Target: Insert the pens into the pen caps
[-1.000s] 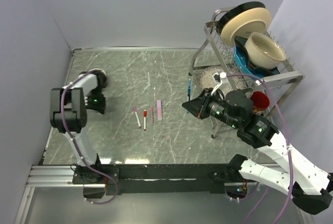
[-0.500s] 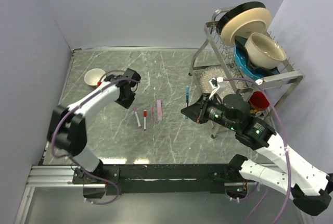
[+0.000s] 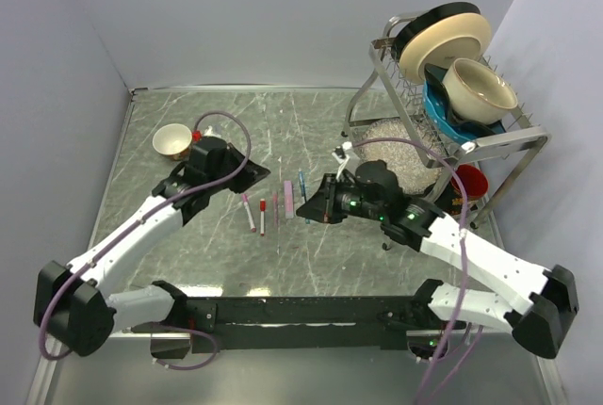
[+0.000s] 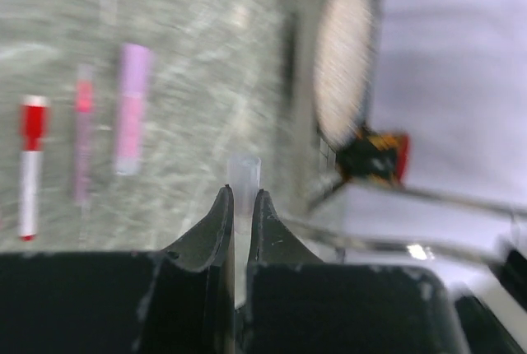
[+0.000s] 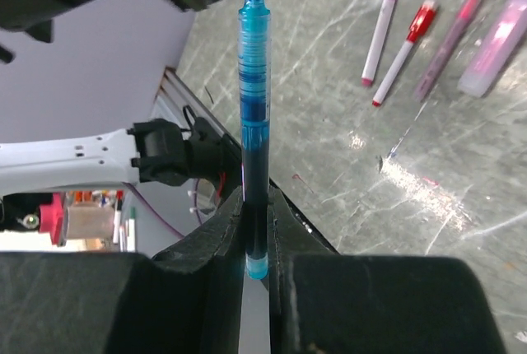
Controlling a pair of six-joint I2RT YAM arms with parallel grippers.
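The top camera is looking down from the near side over the whole table [image 3: 311, 132]. The wrist cameras, low and close, are facing each other across the pens [image 3: 262, 215], which all three are sharing.

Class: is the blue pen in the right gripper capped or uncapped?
Uncapped: the blue pen in the right gripper shows its bare white tip.

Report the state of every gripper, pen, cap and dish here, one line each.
left gripper, shut on clear cap
right gripper, shut on blue pen
blue pen, uncapped, white tip bare, pointing away from the gripper
red-ended pen, lying flat on the table, untouched
pink-ended pen, lying flat beside it
small bowl, upright
plate, standing on edge in the rack
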